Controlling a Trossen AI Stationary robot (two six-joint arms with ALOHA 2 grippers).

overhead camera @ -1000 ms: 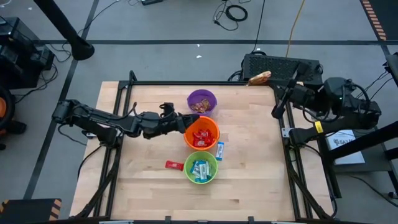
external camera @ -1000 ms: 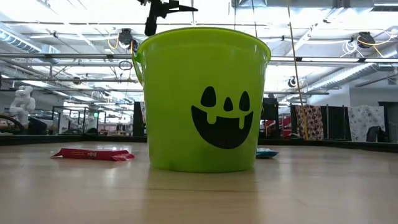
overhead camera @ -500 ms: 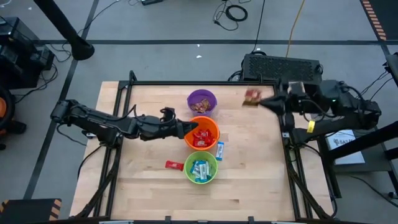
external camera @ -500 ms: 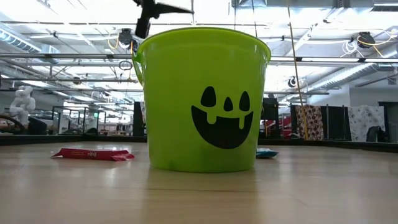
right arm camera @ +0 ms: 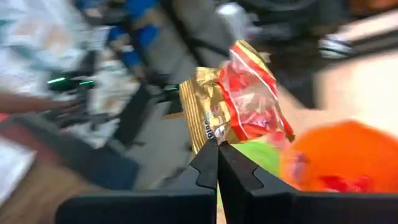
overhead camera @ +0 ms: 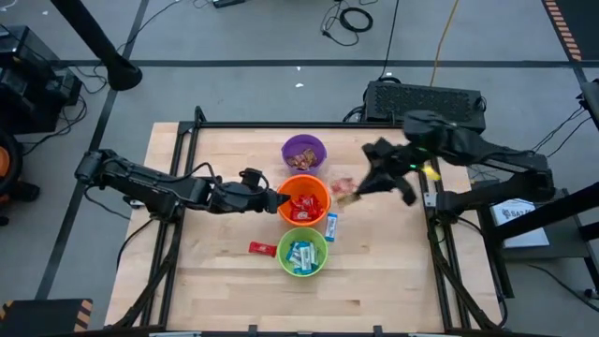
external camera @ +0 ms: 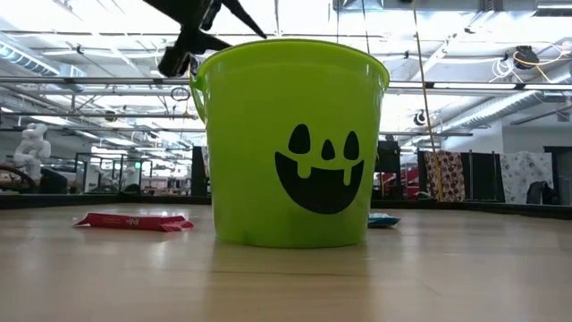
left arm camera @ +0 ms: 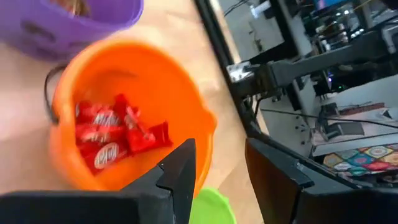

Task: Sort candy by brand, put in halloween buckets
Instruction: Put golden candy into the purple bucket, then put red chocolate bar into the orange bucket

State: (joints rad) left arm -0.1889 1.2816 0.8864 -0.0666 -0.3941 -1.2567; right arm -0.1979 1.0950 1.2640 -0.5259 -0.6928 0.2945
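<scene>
The left gripper [overhead camera: 273,198] sits at the orange bucket's [overhead camera: 321,194] left rim, its fingers [left arm camera: 180,171] parted with nothing between them. That bucket holds red bars [left arm camera: 118,130]. Behind it stands the purple bucket [overhead camera: 303,150], and nearest the table's front the green bucket [overhead camera: 301,251], which carries a black jack-o'-lantern face in the low view and holds blue-and-white bars [overhead camera: 299,255]. A loose red bar [overhead camera: 263,248] lies on the pale wooden table [overhead camera: 225,281] just left of the green bucket; a blue-and-white bar [overhead camera: 331,225] lies just to the bucket's right rear. Further right, the right gripper [overhead camera: 356,193] hangs over the table beside the orange bucket, pinched shut on a gold-and-red candy wrapper [right arm camera: 233,102]. Around the table runs grey floor with cables; the low view looks into a bright hall with ceiling pipes.
</scene>
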